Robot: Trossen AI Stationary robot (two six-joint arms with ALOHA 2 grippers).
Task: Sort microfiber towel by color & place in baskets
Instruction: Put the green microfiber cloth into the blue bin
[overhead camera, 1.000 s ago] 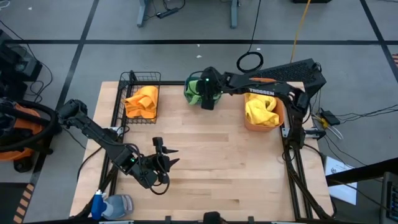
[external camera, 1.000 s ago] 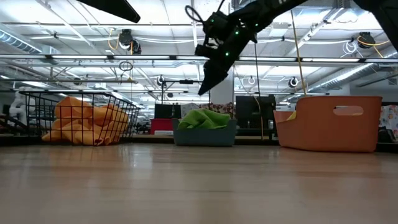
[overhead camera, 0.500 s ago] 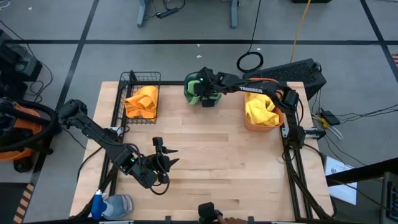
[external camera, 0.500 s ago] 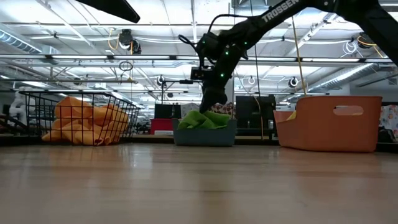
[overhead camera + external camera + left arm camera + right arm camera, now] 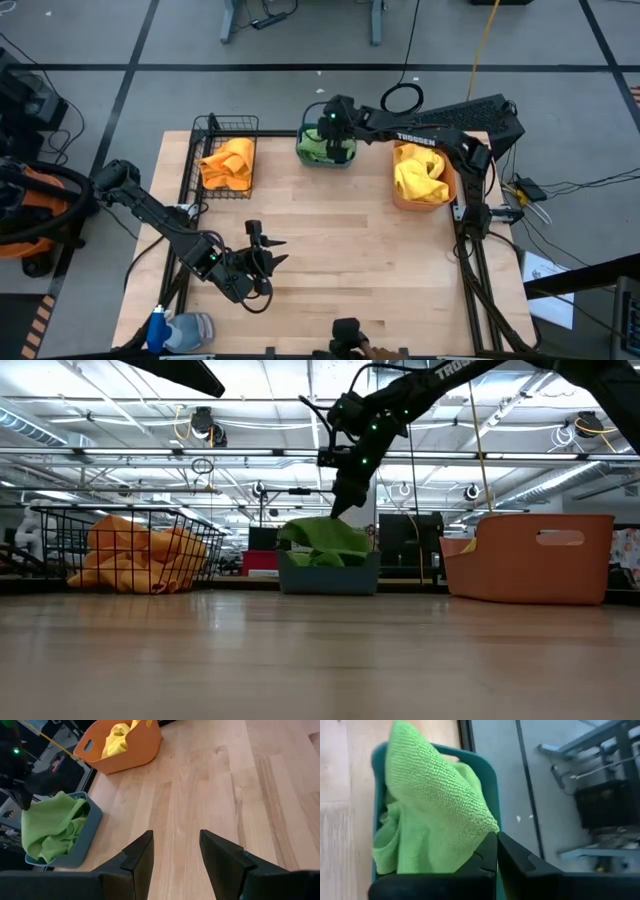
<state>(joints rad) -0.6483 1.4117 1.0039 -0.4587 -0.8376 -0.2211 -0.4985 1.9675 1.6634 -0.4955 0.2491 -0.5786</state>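
Note:
The teal tub (image 5: pixel 303 150) stands at the table's far edge and holds a green towel (image 5: pixel 325 540). My right gripper (image 5: pixel 338 510) hovers just above it, shut on the towel. The black wire basket (image 5: pixel 215 127), far left, holds an orange towel (image 5: pixel 228 163). The orange bin (image 5: pixel 400 195), far right, holds a yellow towel (image 5: pixel 420 175). My left gripper (image 5: pixel 265 255) waits open above the near-left table, touching nothing. My right gripper pinches a corner of the green towel (image 5: pixel 489 826) between its two fingers, coming from above and pointing down. That corner is drawn up into a peak (image 5: pixel 330 523) above the tub's rim. The rest of the towel (image 5: pixel 420 820) lies bunched in the teal tub (image 5: pixel 487 767).
A blue and white spray bottle (image 5: pixel 180 330) lies at the near-left corner. A dark object (image 5: pixel 345 340) sits at the near edge. Bare wood (image 5: pixel 350 240) spans the middle of the table between my left gripper and the three containers.
My right gripper dipped down into the teal tub onto the green towel, then rose again. One corner of the towel came up with it into a peak while the rest stayed in the tub.

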